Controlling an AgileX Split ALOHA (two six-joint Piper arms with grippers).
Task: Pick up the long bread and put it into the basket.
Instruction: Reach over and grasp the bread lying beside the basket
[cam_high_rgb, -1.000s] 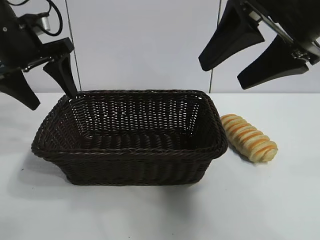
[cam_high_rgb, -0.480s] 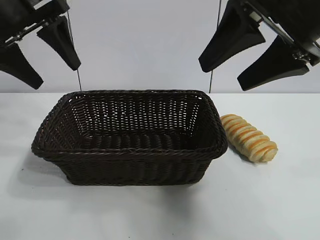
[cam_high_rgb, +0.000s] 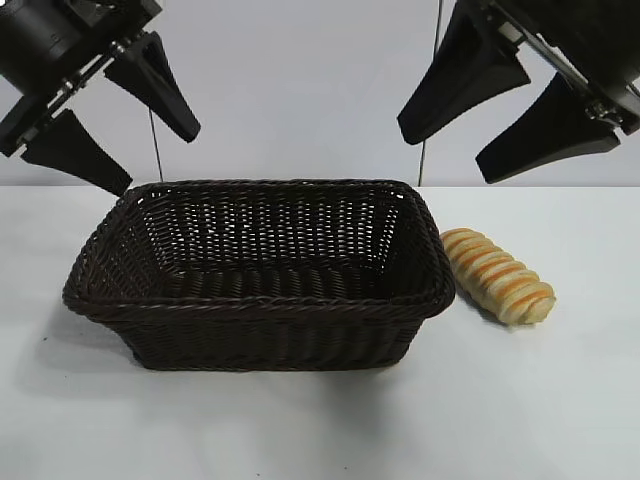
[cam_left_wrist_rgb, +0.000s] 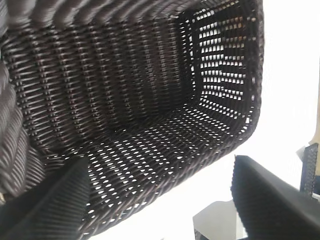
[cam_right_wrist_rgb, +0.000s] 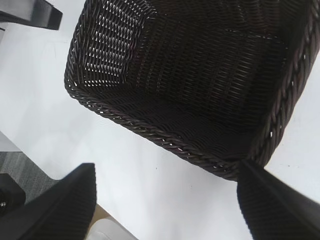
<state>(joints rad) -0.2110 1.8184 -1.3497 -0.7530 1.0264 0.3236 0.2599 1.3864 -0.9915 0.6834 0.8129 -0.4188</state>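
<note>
A: Starting with the exterior view, what is seen on the bench (cam_high_rgb: 300, 420)?

B: A plain white surface is shown, met behind by a pale wall (cam_high_rgb: 300, 90) crossed by two thin dark vertical lines. The basket (cam_high_rgb: 258, 300) is set left of the bench's middle, its dark woven inside holding nothing. The long bread (cam_high_rgb: 498, 274) is laid just beside the basket's right end, nearer the right edge, apart from the rim and angled toward the front right corner.

A: And the tools?

B: The left gripper (cam_high_rgb: 130, 140) is held in the air above the basket's rear left corner, fingers spread, nothing between them. The right gripper (cam_high_rgb: 470, 140) is hung above the gap between basket and bread, also spread and holding nothing.

A: What is given by the left wrist view?

B: The basket (cam_left_wrist_rgb: 150, 115) weave is seen from above, with light passing through its end wall, and white bench (cam_left_wrist_rgb: 290, 90) beyond it.

A: The right wrist view?

B: A corner of the basket (cam_right_wrist_rgb: 165, 135) is shown on the white bench (cam_right_wrist_rgb: 45, 110), whose edge drops to grey floor (cam_right_wrist_rgb: 25, 170).
</note>
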